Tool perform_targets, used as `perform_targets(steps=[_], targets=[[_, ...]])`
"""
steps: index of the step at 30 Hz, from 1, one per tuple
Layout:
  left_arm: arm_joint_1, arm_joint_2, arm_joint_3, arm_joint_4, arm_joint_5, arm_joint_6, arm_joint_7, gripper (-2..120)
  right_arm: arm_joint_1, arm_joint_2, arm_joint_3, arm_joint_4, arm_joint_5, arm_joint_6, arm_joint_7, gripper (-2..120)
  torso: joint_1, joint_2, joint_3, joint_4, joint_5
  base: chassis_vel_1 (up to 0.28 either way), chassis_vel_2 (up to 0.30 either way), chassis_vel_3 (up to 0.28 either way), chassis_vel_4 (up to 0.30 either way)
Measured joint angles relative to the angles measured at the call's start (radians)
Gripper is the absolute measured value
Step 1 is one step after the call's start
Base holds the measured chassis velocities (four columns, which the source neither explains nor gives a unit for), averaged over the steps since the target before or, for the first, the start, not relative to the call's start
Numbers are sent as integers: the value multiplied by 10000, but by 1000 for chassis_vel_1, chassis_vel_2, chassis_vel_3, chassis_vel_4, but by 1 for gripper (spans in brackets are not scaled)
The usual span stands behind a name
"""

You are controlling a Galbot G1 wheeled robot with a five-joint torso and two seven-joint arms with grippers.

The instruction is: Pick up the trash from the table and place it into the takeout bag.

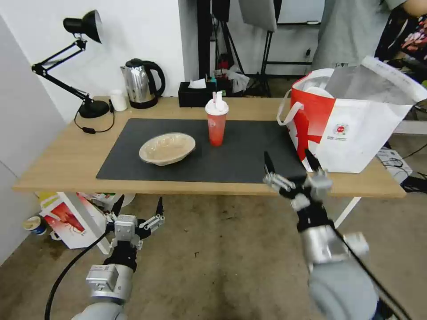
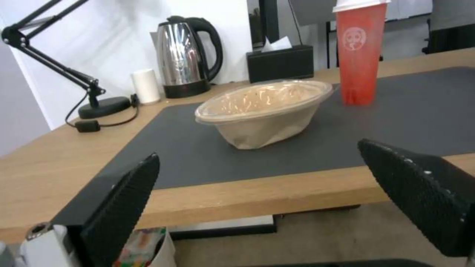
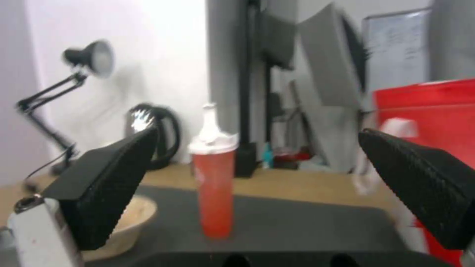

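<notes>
Upright red drink cup, white lid; beige dish beside; both grippers spread wide.

The right wrist view is smeared by motion: the kettle is a dark streaked shape, and the takeout bag reads as a red block cut off by the picture's edge, its handle a pale blur. The red drink cup loses its lid to the top edge in the left wrist view. In the head view the bag's far wall hides the table corner behind it, its contents show as 1 pale rounded shape too unclear to name, and the small red logo's print is too small to read.
</notes>
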Motion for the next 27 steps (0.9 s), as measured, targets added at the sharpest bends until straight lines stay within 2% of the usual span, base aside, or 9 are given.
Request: perform_targets(steps=[4,5,7,8,11,19,27], targets=[[0,0,0,0,0,0,0,100,1505,-1005,-536,-385,1264,-801,-148,100,0,0,-1,-1,2,0,0,0,0],[0,0,0,0,0,0,0,100,1505,-1005,-536,-385,1264,-801,-148,100,0,0,-1,-1,2,0,0,0,0],[0,0,-1,0,0,0,0,100,2537,-1513,-955,-595,1995,-1224,-146,100,0,-1,-1,0,1,0,0,0,0],[0,0,-1,0,0,0,0,100,2537,-1513,-955,-595,1995,-1224,-146,100,0,-1,-1,0,1,0,0,0,0],[0,0,0,0,0,0,0,100,3887,-1968,-1591,-997,2900,-1727,-135,100,0,0,-2,1,1,0,0,0,0],[0,0,0,0,0,0,1,100,5584,-2140,-2937,-1998,4015,-2234,-149,100,0,0,-1,0,1,0,0,0,0],[0,1,0,0,0,0,0,100,6441,-2101,-3647,-2604,4360,-2303,-284,100,0,0,-2,0,0,0,0,0,0]])
